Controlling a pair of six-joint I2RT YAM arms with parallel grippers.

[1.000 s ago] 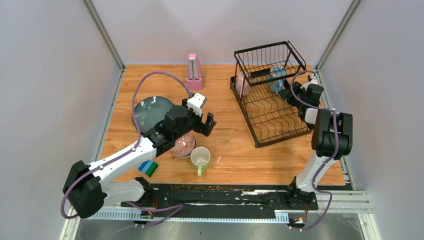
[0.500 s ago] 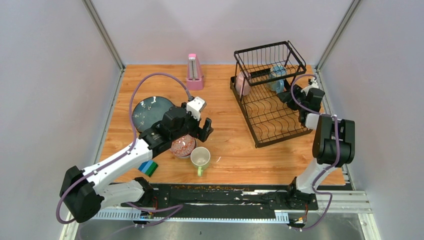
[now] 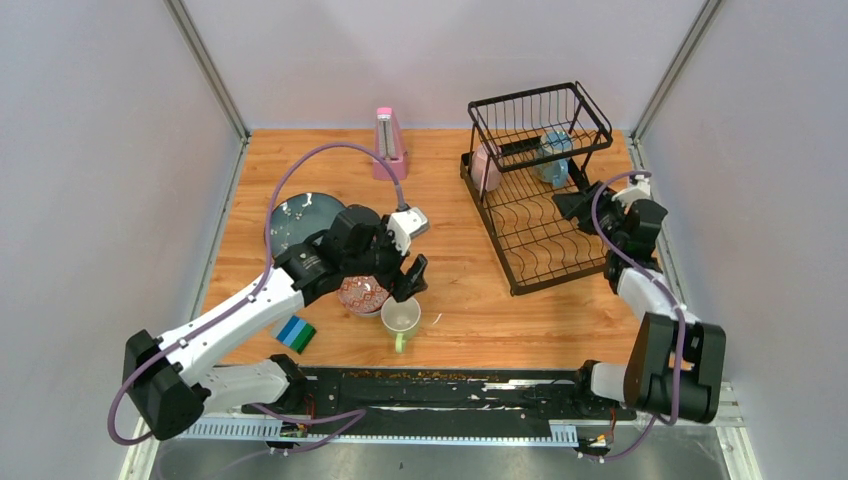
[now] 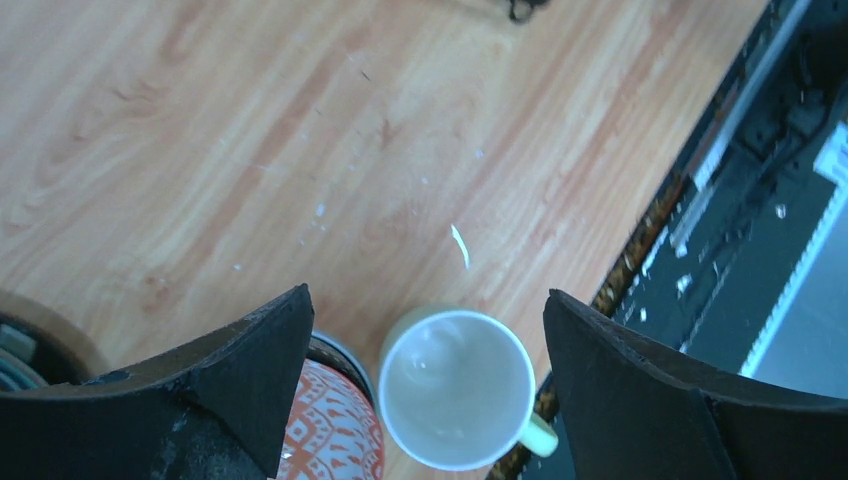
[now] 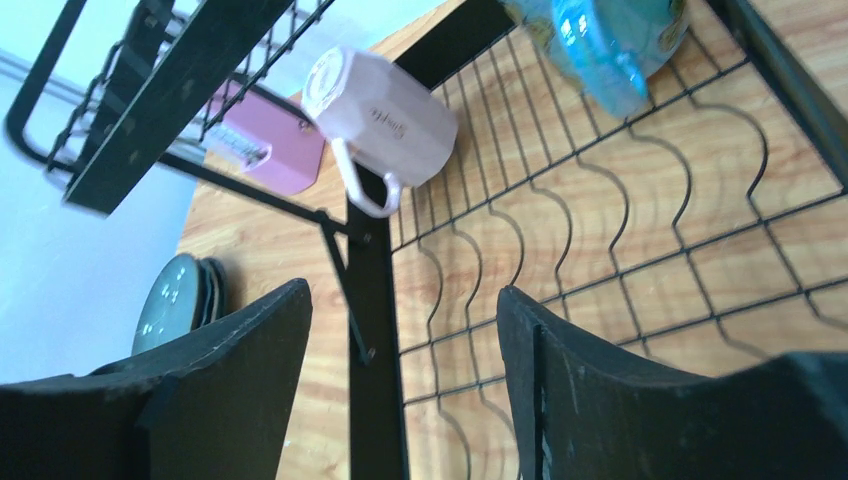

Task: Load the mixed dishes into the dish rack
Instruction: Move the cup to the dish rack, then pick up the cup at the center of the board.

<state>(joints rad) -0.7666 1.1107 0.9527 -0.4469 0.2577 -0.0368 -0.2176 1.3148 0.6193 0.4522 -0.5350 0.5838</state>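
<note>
Left gripper shifted over green mug, jaws wide; mug near table edge.

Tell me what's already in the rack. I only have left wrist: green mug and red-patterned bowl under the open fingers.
Observer: The dish rack has a pink mug at its far end, under the tall basket section.
Operator: Anything else in there?
Observer: A blue mug at the same end, on the other side from the pink mug.
Operator: Where are the plates?
Observer: The blue-grey plates are on the table, at its left side, not in the rack.
</note>
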